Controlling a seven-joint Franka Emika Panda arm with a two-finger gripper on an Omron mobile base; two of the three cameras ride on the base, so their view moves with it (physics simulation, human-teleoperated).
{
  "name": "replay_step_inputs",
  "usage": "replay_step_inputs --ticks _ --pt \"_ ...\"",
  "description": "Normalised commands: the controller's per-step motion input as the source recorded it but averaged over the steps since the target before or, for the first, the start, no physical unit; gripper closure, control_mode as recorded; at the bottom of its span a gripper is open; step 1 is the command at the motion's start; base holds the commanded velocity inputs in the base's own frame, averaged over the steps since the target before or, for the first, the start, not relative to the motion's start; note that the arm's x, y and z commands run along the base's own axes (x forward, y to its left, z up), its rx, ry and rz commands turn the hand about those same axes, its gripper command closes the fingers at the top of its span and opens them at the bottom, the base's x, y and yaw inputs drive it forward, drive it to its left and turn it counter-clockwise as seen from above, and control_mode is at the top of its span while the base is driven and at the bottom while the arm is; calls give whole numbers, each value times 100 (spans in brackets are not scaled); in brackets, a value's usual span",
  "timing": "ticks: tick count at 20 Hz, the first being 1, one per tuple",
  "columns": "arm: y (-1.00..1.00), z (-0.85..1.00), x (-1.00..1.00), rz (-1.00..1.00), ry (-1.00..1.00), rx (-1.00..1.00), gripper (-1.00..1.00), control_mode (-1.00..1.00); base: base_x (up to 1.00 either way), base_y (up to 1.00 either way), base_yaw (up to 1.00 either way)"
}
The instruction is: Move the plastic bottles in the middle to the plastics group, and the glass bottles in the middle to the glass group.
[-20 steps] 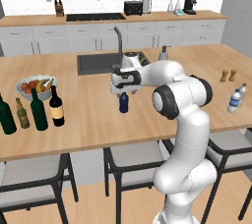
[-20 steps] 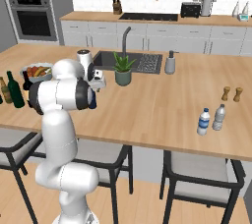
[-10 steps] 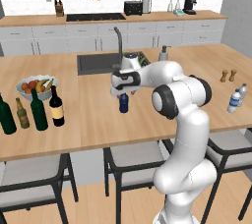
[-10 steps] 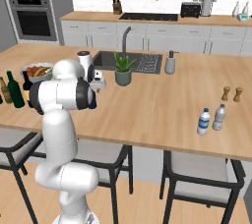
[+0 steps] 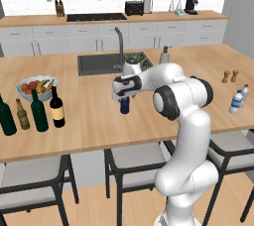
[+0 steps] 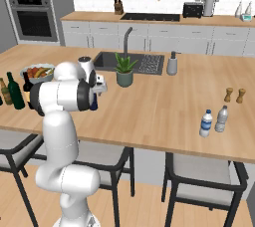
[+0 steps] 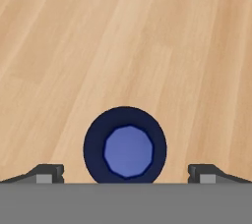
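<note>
Wooden counter runs the width of the kitchen island (image 5: 94,121), with a sink (image 5: 99,63) set in its far side and stools tucked under its near edge. We see the dark blue bottle (image 5: 124,105) standing upright near the middle of the counter, its top tucked under the gripper (image 5: 124,96), so from the left base view its neck is hidden behind the white hand. From the right base view the arm's elbow covers nearly all of it, leaving only a dark sliver beside the joint. Looking down along the hand, we see the bottle's round top (image 7: 125,144) centred between the two fingertips (image 7: 49,173), which stand wide apart with bare wood on both sides of the bottle; nothing is gripped. Whether the tips have reached down around the neck we cannot tell.

At the left end stand the near-black bottle with a cream label (image 5: 56,107), the slim dark green bottle (image 5: 38,111), the small amber bottle (image 5: 21,115) and the stout dark green bottle (image 5: 6,117), close together in front of the fruit bowl (image 5: 35,87). Their labels are too small to read. Near the right end the two clear water bottles (image 6: 213,120) stand just beside each other close to the near edge, with two wooden shakers (image 6: 234,94) behind them. Between the blue bottle and the water bottles the counter lies bare; a potted plant (image 6: 124,70) sits toward the sink.
</note>
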Motion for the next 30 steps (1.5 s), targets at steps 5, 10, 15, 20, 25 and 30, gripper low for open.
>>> replay_step_inputs --ticks 5,10,15,20,25,30 --pt "0 -7 0 3 -7 0 -100 -100 0 0 0" --pt "0 -1 3 2 -7 0 -100 -100 0 0 0" --pt "0 -1 3 0 -5 0 -100 -100 0 0 0" --pt "0 -2 1 0 -3 0 -100 -100 0 0 0" --pt "0 -1 0 0 -3 0 -100 -100 0 0 0" --pt "0 -1 0 0 -1 0 100 -100 0 0 0"
